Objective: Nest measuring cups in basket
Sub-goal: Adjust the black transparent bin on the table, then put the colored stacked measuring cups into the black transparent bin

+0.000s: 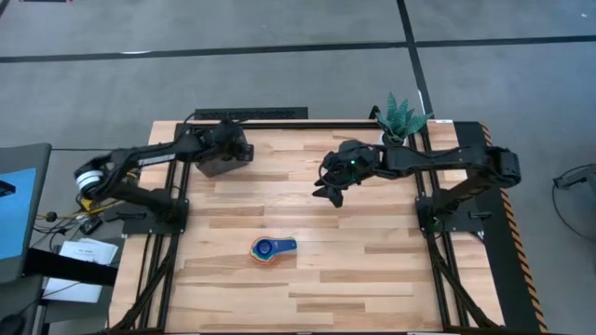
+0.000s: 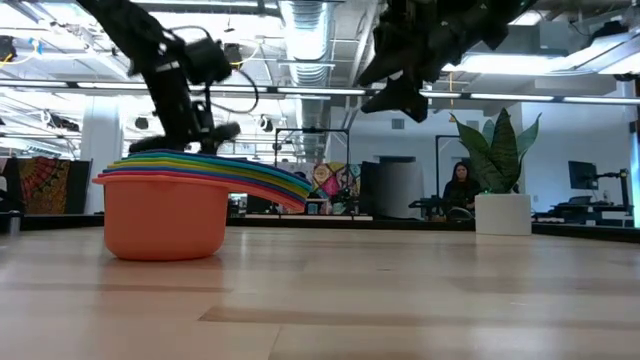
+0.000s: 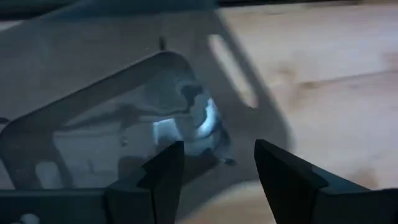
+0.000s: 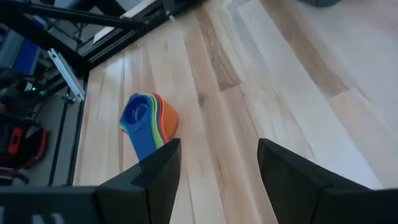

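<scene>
Cups [image 1: 272, 249] sit nested mid-table; both arms' jaws gape empty, left over basket [image 3: 93, 130].

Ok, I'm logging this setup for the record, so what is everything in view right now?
measuring cups: one nested stack, rainbow colours, blue on top, near-centre of the table.
basket: one, dark grey-brown, far left of the table, under the left gripper.
plant: one, green in a white pot, far right corner.
table: one, light wood.
person: one, seated in the room behind.
left gripper: open, over the basket.
right gripper: open, empty, above the table's far middle.
</scene>
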Controlling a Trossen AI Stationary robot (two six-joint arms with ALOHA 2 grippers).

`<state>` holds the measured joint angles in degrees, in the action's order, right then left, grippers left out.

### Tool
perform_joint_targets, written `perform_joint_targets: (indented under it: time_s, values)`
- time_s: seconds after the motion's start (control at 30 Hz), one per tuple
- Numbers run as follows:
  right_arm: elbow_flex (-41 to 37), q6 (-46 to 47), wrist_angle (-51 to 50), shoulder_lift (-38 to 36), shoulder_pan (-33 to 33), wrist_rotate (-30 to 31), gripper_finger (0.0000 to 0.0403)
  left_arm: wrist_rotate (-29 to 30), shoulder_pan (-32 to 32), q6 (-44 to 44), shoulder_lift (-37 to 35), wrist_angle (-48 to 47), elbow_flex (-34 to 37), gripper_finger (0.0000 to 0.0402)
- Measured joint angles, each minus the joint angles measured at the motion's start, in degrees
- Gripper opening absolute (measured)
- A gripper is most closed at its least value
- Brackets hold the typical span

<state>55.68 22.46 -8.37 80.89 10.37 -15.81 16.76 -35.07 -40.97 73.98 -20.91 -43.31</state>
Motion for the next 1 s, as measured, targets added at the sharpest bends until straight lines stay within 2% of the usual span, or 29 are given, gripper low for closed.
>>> perform_joint_targets:
  time_s: [0.13,0.33,0.53,0.6,0.73,1.0]
  values:
    - [0.07,0.08,0.04,0.87,0.17,-0.74,0.0235,-4.26,-3.16,0.99,5.40,4.35,0.00,0.0185]
    - [0.00,1.49,-0.07,0.91,0.17,-0.77,0.0235,-10.92,-4.07,2.62,11.45,15.59,0.00,0.0185]
    - [0.00,1.61,-0.16,0.91,0.94,-0.77,0.0235,-16.97,-3.04,3.73,12.67,17.25,0.00,0.0185]
    - [0.00,1.64,-0.14,0.91,1.34,-0.77,0.0235,-18.56,-2.41,4.69,11.67,16.17,0.00,0.0185]
    - [0.00,1.66,0.36,0.91,2.63,-0.81,0.0235,-18.04,-0.89,7.73,7.23,14.40,0.00,0.0185]
    - [0.02,1.45,2.17,0.91,5.25,-2.30,0.0235,-17.71,2.78,11.94,-7.96,12.44,-0.02,0.0185]
